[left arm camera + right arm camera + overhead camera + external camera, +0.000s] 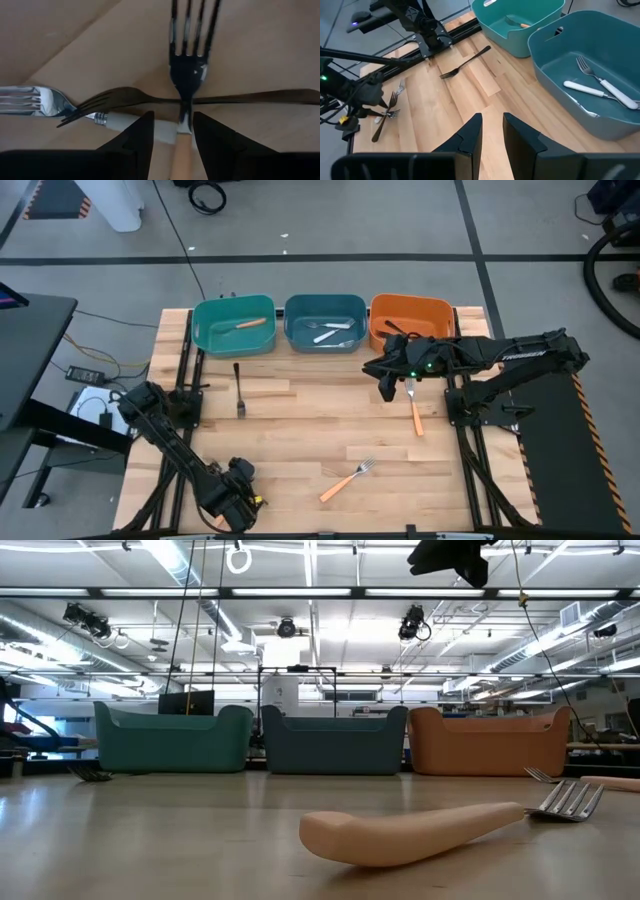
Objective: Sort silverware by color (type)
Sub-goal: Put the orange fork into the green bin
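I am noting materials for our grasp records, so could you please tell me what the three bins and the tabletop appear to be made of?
The green bin, the blue bin and the orange bin look like moulded plastic: solid colour, rounded corners, a soft matte sheen. The tabletop looks like light wood, joined in strips with visible grain and seams; whether it is sealed I cannot tell.

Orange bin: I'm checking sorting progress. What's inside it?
One dark slim piece, likely a black fork, lies in the orange bin. The right arm covers its near edge, so anything there is hidden.
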Controlling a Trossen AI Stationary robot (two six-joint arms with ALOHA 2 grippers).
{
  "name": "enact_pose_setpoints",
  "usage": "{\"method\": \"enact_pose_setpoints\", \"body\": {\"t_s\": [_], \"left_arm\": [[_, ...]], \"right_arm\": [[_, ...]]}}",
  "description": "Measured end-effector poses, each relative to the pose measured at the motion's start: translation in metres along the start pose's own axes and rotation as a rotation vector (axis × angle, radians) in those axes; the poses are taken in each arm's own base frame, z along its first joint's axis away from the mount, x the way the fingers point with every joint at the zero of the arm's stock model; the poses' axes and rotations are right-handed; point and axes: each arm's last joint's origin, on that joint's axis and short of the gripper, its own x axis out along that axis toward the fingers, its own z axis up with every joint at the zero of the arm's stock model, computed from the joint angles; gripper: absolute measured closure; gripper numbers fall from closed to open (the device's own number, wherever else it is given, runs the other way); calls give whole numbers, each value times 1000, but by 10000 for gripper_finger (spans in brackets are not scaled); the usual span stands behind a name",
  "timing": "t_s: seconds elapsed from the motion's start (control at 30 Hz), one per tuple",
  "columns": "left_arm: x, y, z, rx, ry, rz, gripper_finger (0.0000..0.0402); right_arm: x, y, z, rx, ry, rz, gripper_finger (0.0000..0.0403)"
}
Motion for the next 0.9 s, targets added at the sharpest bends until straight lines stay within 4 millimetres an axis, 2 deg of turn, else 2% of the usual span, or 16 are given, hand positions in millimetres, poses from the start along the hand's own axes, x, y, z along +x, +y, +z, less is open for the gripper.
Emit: {"method": "enact_pose_setpoints", "body": {"t_s": [0.3, 0.43, 0.57, 0.73, 0.9], "left_arm": [[15, -5, -1, -5, 0, 28, 263], [16, -6, 1, 2, 4, 25, 297], [12, -6, 1, 41, 12, 10, 362], [1, -1, 3, 45, 25, 4, 367], [-26, 4, 6, 58, 34, -72, 367]], "right_arm": [[0, 0, 0, 0, 0, 1, 318], [0, 0, 0, 0, 0, 1, 318], [0, 0, 0, 0, 0, 1, 318], [0, 0, 0, -1, 1, 2, 318], [0, 0, 0, -2, 1, 2, 318]]}}
